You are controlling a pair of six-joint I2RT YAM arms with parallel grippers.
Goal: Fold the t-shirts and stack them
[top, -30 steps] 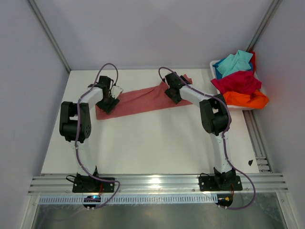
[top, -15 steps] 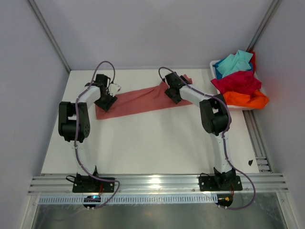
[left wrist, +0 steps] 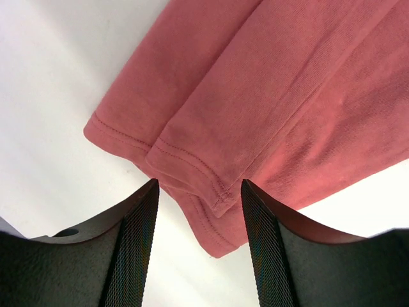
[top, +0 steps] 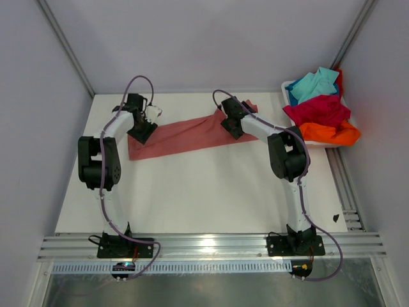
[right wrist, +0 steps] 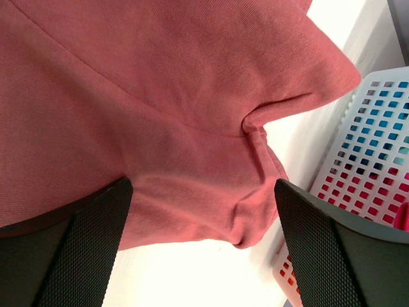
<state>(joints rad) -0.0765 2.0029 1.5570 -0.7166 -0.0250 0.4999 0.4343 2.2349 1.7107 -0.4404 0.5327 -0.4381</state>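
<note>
My left tool [top: 141, 130], jaws apart and holding nothing, has crept back over the hem corner of the salmon-pink t-shirt [top: 185, 135] stretched across the far tabletop [top: 211, 185], while my right tool [top: 231, 125] stays spread wide above its other end, so I judge neither end is gripped for folding yet.

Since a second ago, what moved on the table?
The left gripper slid a little toward the far edge of the table, jaws open, gripping nothing. The pink t-shirt, the right gripper and the shirts in the tub stayed put.
</note>
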